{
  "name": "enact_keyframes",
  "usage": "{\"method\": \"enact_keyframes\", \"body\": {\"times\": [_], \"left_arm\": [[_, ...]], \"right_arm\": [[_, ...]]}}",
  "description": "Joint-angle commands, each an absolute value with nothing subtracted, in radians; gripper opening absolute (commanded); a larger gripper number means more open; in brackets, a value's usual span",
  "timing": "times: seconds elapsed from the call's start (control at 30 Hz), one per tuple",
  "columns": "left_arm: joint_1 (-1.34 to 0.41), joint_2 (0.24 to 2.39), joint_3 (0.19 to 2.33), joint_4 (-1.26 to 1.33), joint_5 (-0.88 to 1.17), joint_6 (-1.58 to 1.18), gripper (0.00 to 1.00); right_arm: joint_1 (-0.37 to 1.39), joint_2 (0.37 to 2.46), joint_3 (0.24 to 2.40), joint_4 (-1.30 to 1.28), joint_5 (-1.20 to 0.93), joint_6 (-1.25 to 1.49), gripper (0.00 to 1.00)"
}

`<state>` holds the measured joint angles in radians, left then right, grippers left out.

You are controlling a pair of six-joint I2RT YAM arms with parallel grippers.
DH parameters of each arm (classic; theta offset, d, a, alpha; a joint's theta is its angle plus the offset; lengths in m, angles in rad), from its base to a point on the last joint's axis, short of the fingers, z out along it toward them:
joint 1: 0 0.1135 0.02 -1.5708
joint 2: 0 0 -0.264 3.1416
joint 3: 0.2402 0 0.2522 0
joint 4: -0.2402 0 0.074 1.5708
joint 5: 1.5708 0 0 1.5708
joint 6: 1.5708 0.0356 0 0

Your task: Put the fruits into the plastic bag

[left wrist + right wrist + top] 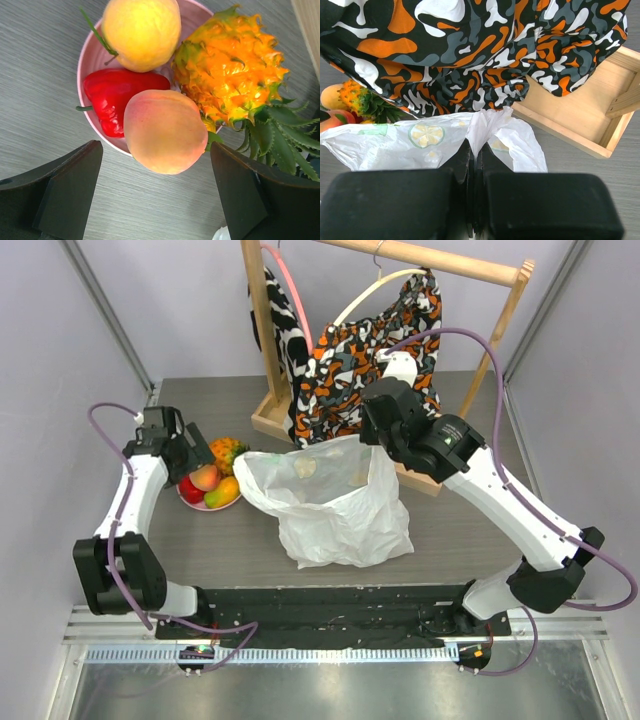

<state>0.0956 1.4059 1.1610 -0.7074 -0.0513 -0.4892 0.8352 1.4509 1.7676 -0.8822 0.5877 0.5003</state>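
The fruits lie on a pink plate (89, 59) at the table's left: a peach (164, 131), a shiny red fruit (116, 96), a yellow-orange round one (141, 31) and an orange pineapple (230, 70) with a green crown. My left gripper (155, 150) hovers open just above the peach (205, 477), one finger on each side, touching nothing. The white plastic bag (335, 505) stands mid-table with its mouth open towards the plate. My right gripper (474, 150) is shut on the bag's far rim (492, 125) and holds it up.
A wooden rack (262, 330) stands at the back, draped with an orange-black-white patterned cloth (365, 360). Its tray-like wooden base (580, 115) lies just behind the bag. The pineapple's crown (280, 135) sticks out past the plate beside my left gripper's right finger.
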Motion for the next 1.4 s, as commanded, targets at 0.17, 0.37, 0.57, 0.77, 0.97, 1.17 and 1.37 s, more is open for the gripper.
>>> {"method": "enact_keyframes", "body": {"times": [0.17,0.37,0.57,0.77,0.97,1.17,1.37], "left_arm": [[0.091,1.442,1.117,-0.627,0.035,-0.505,0.95],[0.092,1.44,1.086,-0.572,0.078,-0.532,0.95],[0.092,1.454,1.072,-0.561,0.081,-0.548,0.95],[0.091,1.46,1.083,-0.574,0.075,-0.545,0.84],[0.092,1.468,1.077,-0.586,0.072,-0.54,0.67],[0.091,1.433,1.081,-0.595,0.067,-0.54,0.56],[0.091,1.384,1.091,-0.606,0.069,-0.543,0.46]], "right_arm": [[0.816,1.431,1.789,-0.844,0.569,0.466,0.01],[0.802,1.439,1.792,-0.848,0.546,0.453,0.01],[0.787,1.45,1.798,-0.848,0.531,0.454,0.01],[0.776,1.462,1.798,-0.847,0.515,0.454,0.01],[0.767,1.465,1.802,-0.848,0.514,0.454,0.01],[0.759,1.474,1.807,-0.848,0.506,0.448,0.01],[0.755,1.479,1.813,-0.848,0.505,0.446,0.01]]}}
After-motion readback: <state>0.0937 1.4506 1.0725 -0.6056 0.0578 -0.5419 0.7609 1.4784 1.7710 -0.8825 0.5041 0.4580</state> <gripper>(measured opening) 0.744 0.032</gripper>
